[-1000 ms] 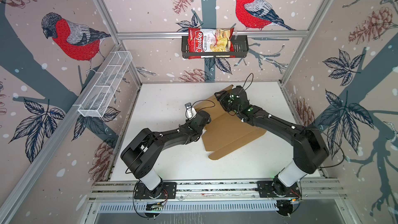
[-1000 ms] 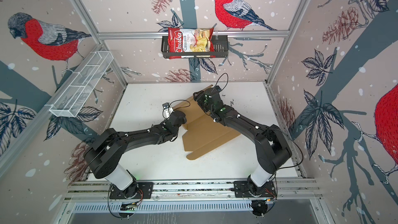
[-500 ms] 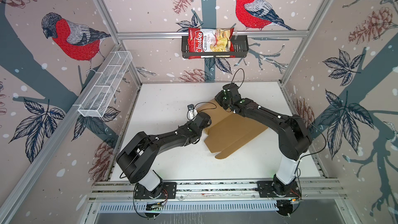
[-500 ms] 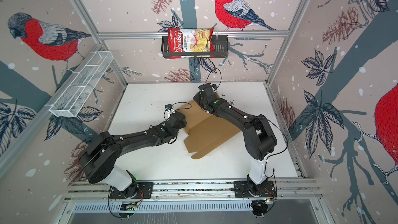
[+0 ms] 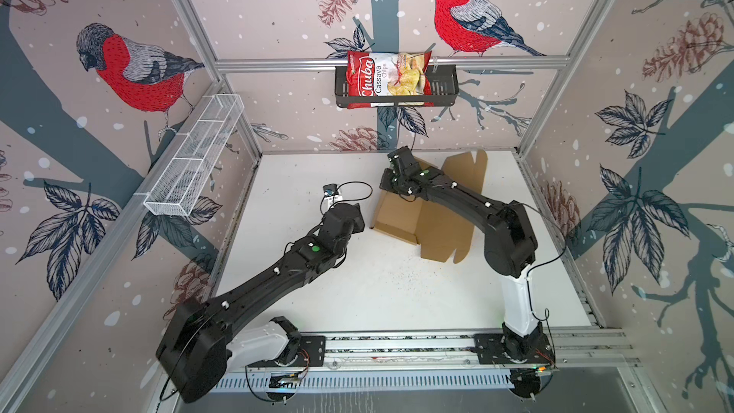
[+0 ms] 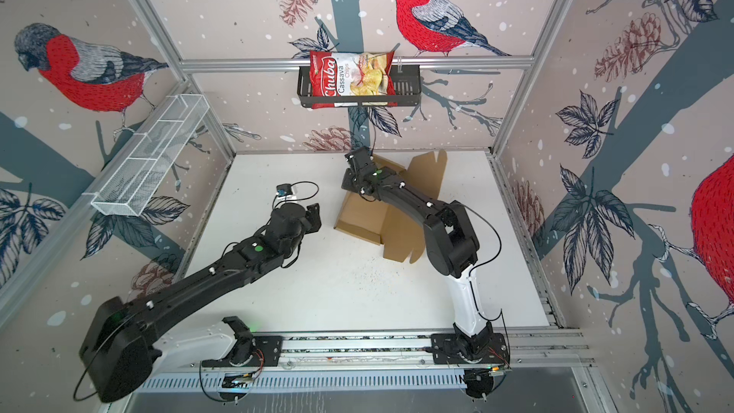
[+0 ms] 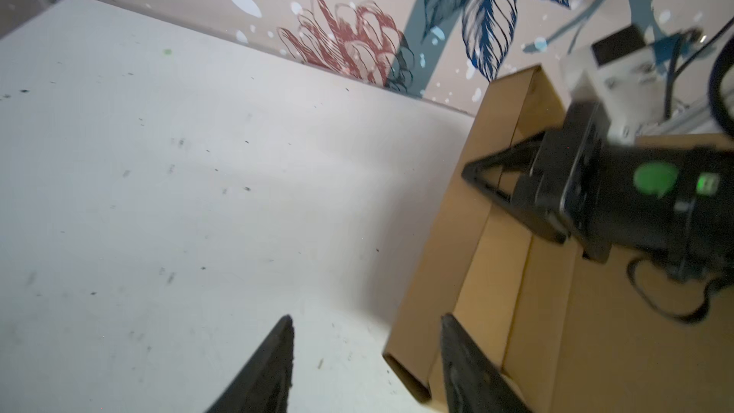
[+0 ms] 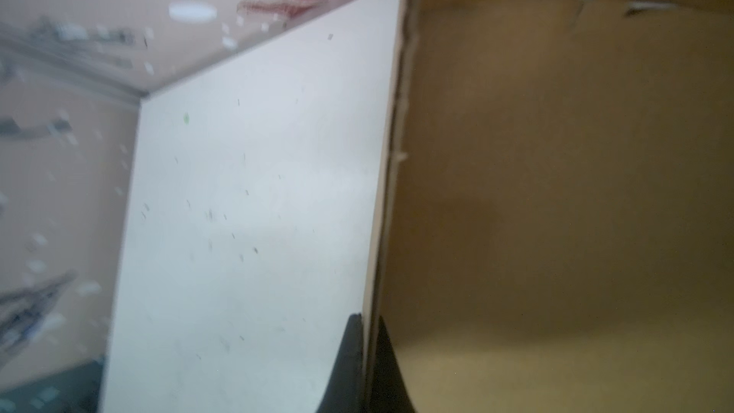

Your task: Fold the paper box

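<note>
Brown paper box [image 5: 399,214] pinched by outstretched right claw [image 8: 367,321]

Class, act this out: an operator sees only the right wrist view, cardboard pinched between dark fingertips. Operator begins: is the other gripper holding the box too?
Observer: No. The left gripper is open beside the paper box's near corner, gripping nothing.
Operator: Where along the box is my grip?
Observer: Your right gripper pinches the raised side wall, toward its far end.
Operator: What lies beyond my arm?
Observer: A notched flap, toward the back wall.
</note>
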{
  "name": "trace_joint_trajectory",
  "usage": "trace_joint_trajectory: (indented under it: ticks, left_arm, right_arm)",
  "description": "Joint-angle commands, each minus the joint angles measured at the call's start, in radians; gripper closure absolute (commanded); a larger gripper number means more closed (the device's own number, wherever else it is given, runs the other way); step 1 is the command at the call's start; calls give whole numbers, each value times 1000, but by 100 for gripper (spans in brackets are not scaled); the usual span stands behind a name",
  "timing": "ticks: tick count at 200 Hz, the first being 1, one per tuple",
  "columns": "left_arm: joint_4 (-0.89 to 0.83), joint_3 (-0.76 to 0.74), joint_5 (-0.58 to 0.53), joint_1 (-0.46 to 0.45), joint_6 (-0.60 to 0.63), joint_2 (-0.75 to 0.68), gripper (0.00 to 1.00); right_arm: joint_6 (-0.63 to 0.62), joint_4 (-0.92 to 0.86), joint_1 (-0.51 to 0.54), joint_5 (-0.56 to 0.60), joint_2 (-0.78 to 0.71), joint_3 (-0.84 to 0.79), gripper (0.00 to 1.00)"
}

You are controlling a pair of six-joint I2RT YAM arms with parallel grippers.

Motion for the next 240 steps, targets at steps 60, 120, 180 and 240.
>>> trace_joint_trajectory:
  ticks: [60, 120, 180, 240]
  left_arm:
    - [9, -59, 222, 375, 56, -171, 42]
    - [35, -76, 282, 436, 71, -167, 42]
    - [128, -84, 398, 468, 56, -63, 42]
    - [248, -93, 613, 356, 97, 127, 35]
  right_arm:
    - [-758, -143, 313, 285, -56, -358, 80]
    - [-855, 17, 369, 326, -256, -582, 52]
    - [-715, 137, 323, 157, -553, -684, 35]
    - [-211, 294, 13, -37, -990, -1021, 35]
